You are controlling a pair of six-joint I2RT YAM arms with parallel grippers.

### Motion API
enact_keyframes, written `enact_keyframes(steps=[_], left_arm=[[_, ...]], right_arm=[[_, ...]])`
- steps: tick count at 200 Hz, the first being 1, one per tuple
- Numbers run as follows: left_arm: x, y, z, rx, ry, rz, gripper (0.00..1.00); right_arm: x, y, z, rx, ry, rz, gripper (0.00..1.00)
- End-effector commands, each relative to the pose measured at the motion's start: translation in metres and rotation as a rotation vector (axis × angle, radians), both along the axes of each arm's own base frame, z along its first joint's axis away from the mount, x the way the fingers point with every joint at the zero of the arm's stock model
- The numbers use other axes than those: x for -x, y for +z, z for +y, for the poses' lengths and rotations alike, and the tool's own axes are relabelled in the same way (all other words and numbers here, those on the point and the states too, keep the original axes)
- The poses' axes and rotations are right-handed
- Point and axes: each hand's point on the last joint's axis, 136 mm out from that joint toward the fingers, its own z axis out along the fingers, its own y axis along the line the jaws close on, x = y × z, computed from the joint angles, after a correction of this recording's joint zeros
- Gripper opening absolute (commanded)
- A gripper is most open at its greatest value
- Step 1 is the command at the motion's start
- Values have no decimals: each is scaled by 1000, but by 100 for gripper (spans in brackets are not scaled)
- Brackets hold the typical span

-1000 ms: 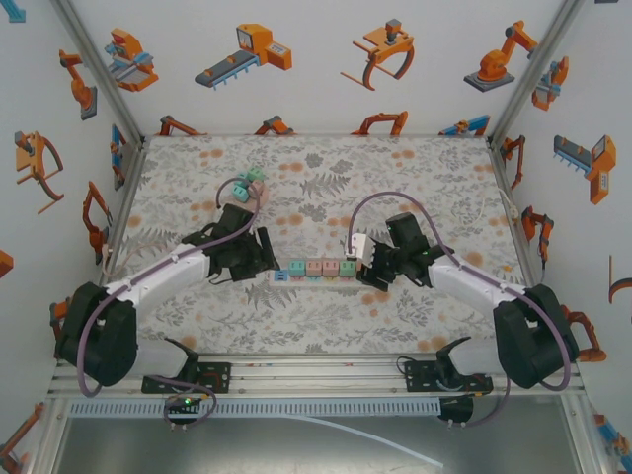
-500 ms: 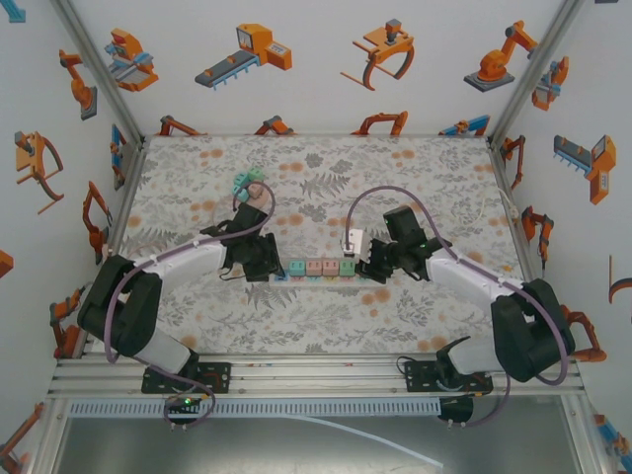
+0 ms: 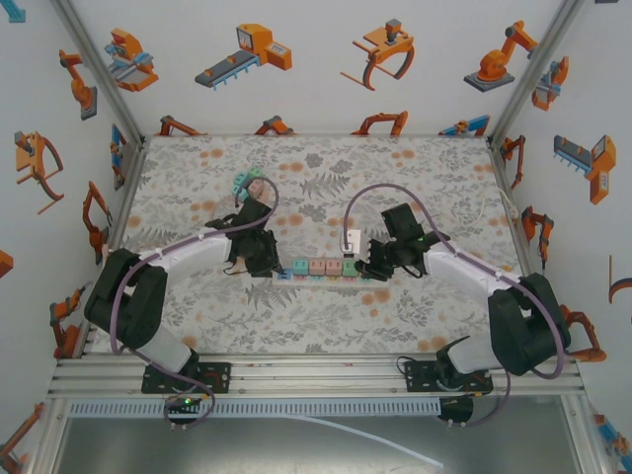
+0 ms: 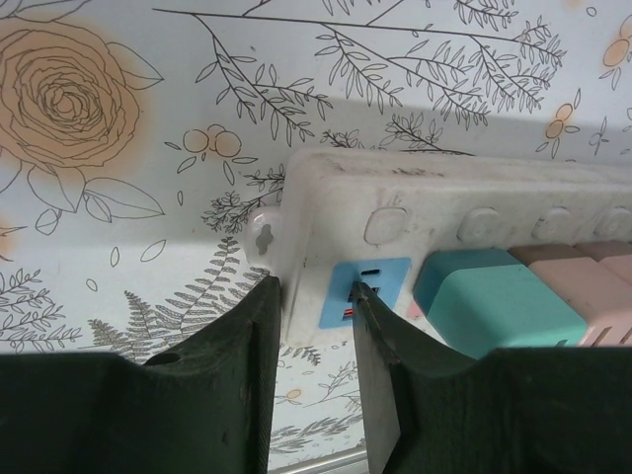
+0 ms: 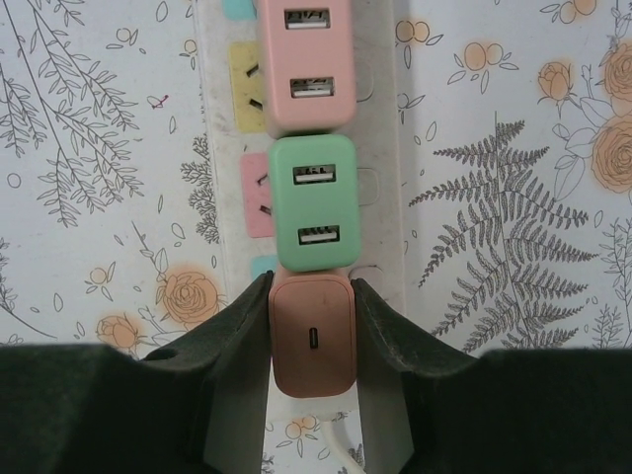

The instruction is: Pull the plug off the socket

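Closely, right end effector [image 5: 311, 292] pinches plug [image 5: 313, 341], left [image 4: 314, 296] socket [image 4: 444, 193]

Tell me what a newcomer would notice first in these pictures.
The white socket strip lying mid-table, crowded with pastel plugs, catches the eye first. At one end the right claw pinches a terracotta plug by its sides. At the other end the left claw sits over a blue outlet.

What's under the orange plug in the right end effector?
The white power strip, with a sliver of blue outlet showing at the plug's edge. The orange plug and the right end effector cover the rest, prongs included.
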Motion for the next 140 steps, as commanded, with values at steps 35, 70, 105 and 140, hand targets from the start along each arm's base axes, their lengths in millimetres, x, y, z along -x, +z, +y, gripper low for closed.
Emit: enact_keyframes(steps=[35, 70, 105, 140], left_arm=[[19, -30, 37, -198, 64, 79, 35], [17, -29, 39, -207, 56, 64, 35], [15, -23, 41, -216, 60, 44, 35], [12, -16, 40, -210, 59, 24, 35]], right_arm=[[-6, 31, 14, -88, 53, -18, 18], [-2, 16, 7, -5, 56, 51, 17], [-5, 31, 12, -50, 65, 12, 17], [-5, 43, 11, -63, 58, -24, 17]])
